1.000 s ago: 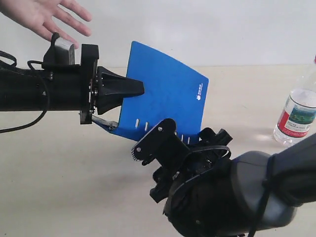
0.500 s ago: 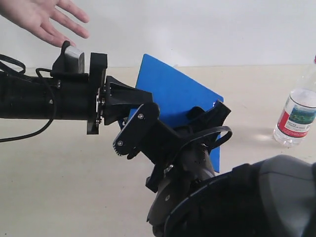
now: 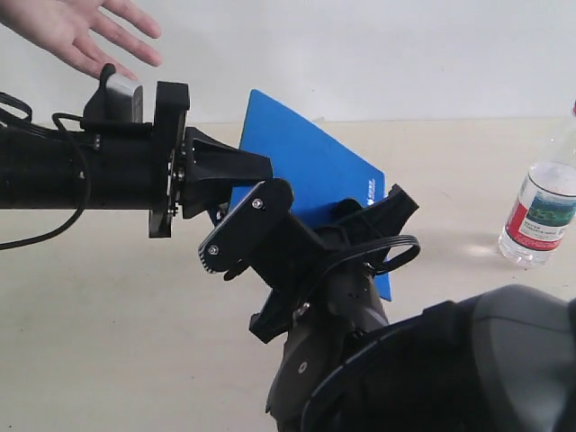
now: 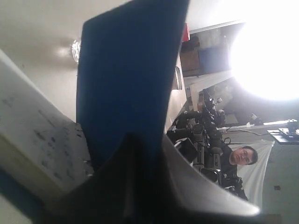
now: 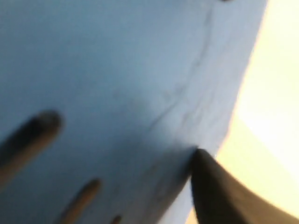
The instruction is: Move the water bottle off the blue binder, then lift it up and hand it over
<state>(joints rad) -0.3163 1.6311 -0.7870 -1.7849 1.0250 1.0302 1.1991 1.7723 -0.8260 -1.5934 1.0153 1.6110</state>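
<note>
The blue binder (image 3: 306, 162) hangs in the air, tilted, with my left gripper (image 3: 261, 169) shut on its left edge. In the left wrist view the binder (image 4: 126, 79) rises dark blue out of the closed jaws (image 4: 140, 154). My right gripper (image 3: 335, 211) is up against the binder's lower edge from the front. The right wrist view is filled by the binder (image 5: 117, 84) with one dark finger (image 5: 219, 196) beside its edge; whether these jaws grip it does not show. The water bottle (image 3: 540, 211), clear with a red, white and green label, stands upright on the table far right, off the binder.
A person's open hand (image 3: 76, 31) hovers at the top left above my left arm. The beige table (image 3: 108, 315) runs beneath both arms. My right arm's bulky dark body (image 3: 432, 369) fills the lower right of the exterior view.
My right gripper has risen and moved left to the binder's lower edge, its jaws narrowing. The left gripper kept hold of the binder, shifting only slightly.
</note>
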